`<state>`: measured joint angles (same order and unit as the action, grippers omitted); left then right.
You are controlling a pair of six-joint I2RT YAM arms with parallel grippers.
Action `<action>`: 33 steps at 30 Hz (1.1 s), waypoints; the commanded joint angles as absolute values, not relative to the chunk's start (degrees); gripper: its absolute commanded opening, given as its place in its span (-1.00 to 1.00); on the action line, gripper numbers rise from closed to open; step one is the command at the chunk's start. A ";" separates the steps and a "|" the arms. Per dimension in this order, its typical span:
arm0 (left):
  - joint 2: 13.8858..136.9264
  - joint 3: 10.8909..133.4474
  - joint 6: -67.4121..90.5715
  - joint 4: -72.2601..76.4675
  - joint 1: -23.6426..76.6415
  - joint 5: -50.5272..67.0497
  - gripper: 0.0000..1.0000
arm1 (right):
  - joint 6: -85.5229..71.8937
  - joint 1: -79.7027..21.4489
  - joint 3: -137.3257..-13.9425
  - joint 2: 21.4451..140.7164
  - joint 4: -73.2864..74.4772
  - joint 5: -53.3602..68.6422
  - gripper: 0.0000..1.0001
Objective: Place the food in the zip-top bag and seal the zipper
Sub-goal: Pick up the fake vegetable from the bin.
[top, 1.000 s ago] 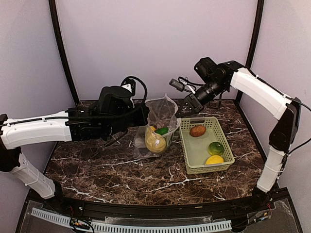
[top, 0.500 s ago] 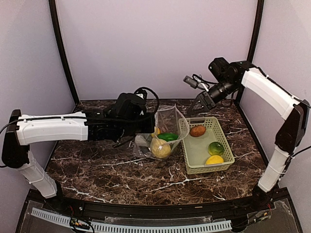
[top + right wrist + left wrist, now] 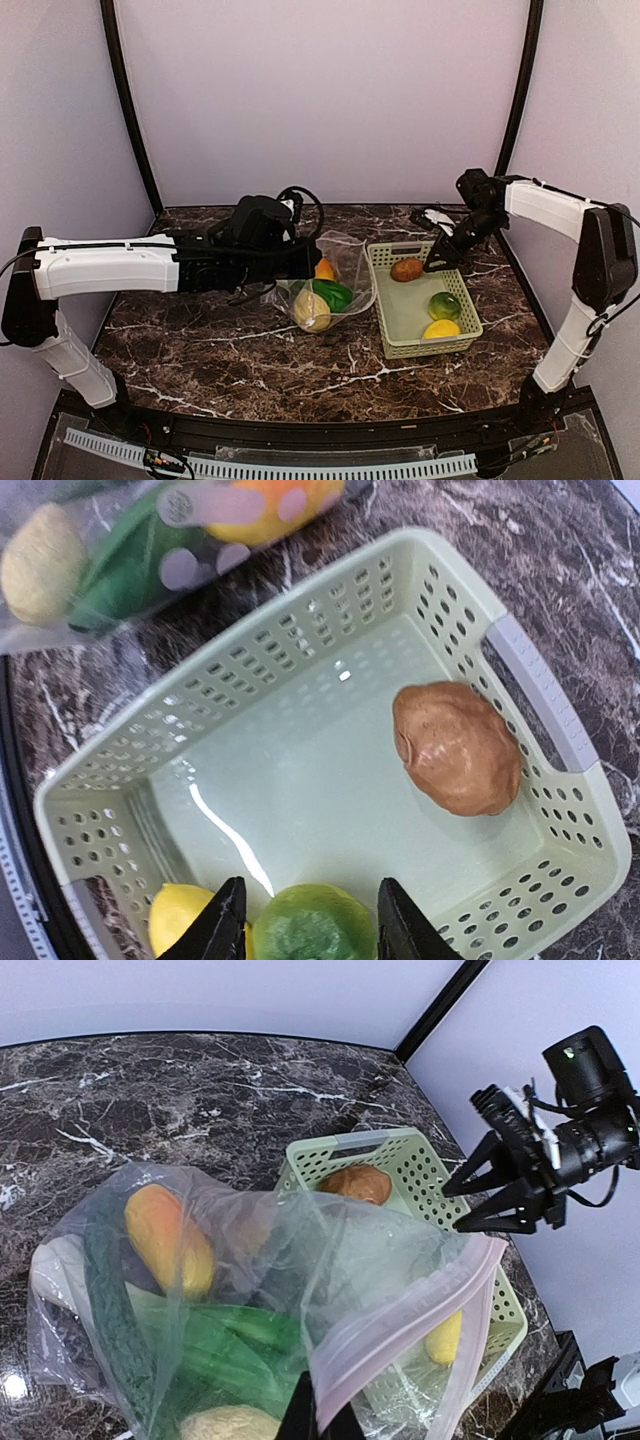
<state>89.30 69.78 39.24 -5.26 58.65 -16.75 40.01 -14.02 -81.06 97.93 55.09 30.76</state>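
Observation:
The clear zip-top bag lies on the table left of the basket. It holds an orange fruit, a green vegetable and a yellowish lump. My left gripper is shut on the bag's mouth edge. In the left wrist view, its fingertips pinch the zipper strip. My right gripper is open over the basket. In the right wrist view, its fingers straddle the green lime from above. The lemon and a tan-brown lump lie beside it.
The light green slotted basket stands right of the bag and holds the brown lump, lime and lemon. Dark marble tabletop. Black frame posts stand at the back corners, with walls behind and at both sides.
My right gripper has swung right and down from above the bag to just over the basket. My left arm has reached right and lowered, and the bag now sags low with its food shifted.

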 commanded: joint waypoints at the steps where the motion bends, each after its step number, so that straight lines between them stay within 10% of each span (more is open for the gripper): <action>1: 87.91 70.85 39.95 -6.04 58.50 -13.22 -0.98 | 49.06 -13.80 -77.35 99.55 41.60 23.02 -0.15; 17: 86.89 71.38 39.52 -7.94 58.54 -14.11 -0.99 | 56.03 -13.84 -82.99 111.98 36.26 22.48 0.38; 33: 87.01 70.67 39.44 -7.98 58.50 -14.64 -0.99 | 55.21 -15.61 -83.82 116.34 38.86 25.25 0.28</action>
<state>89.17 70.13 39.66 -6.96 58.65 -14.04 55.46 -14.96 -83.15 115.26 38.76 24.32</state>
